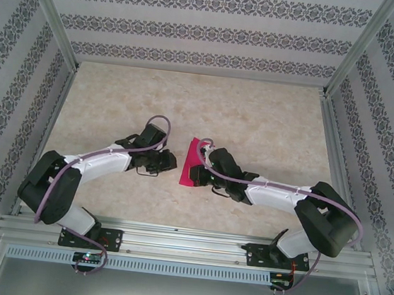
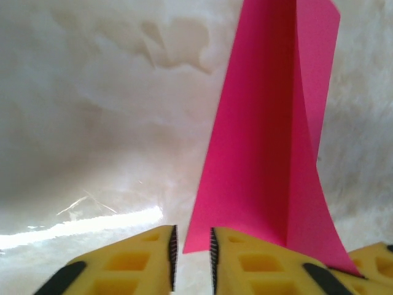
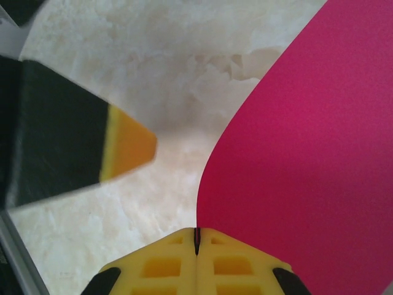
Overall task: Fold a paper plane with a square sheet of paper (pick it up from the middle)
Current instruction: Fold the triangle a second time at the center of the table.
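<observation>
The beige marbled tabletop carries the work directly, and nothing sits in a tray or box. Near its middle, between the tips of the two arms, is the thin magenta-pink square sheet of paper. It is creased lengthwise, with one flap rising off the surface and bowing.

It should handle as very light, limp and easily crumpled. It will likely buckle if pushed, slide on the smooth top, and tear or take stray creases under a hard pull. The best hold is probably a shallow pinch at an edge or corner close to the crease, with the other side pinned.

On its right, the right gripper has its yellow fingers pressed together, apparently on the sheet's right edge and holding it up. On the left, the left gripper stands slightly spread, clear of the sheet, with nothing in the gap.
</observation>
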Controlling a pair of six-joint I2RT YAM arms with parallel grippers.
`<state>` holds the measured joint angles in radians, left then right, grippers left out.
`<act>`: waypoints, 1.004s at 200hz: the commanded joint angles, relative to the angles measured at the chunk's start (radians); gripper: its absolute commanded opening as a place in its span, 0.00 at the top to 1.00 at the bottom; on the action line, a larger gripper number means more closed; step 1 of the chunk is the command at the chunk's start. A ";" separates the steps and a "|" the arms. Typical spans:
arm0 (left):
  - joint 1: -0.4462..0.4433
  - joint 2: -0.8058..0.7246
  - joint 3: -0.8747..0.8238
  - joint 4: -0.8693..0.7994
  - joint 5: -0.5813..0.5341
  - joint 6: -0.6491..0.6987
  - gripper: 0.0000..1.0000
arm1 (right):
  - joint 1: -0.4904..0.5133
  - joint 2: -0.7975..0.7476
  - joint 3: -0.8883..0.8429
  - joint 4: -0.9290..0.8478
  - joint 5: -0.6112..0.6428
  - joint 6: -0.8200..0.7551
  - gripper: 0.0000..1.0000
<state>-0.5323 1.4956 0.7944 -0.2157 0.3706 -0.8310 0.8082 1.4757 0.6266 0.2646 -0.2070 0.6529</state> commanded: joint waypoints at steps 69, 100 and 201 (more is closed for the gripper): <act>-0.113 0.189 0.067 0.135 0.078 -0.032 0.84 | -0.054 -0.060 -0.076 -0.003 -0.036 0.041 1.00; -0.115 0.226 0.073 0.123 0.068 -0.034 0.86 | -0.060 -0.058 -0.075 -0.027 -0.017 0.042 1.00; -0.117 0.250 0.087 0.052 0.022 -0.009 0.87 | -0.162 -0.039 0.004 -0.258 -0.029 -0.032 1.00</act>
<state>-0.6357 1.7226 0.8551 -0.1211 0.4103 -0.8532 0.6624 1.4292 0.5835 0.0624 -0.2260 0.6655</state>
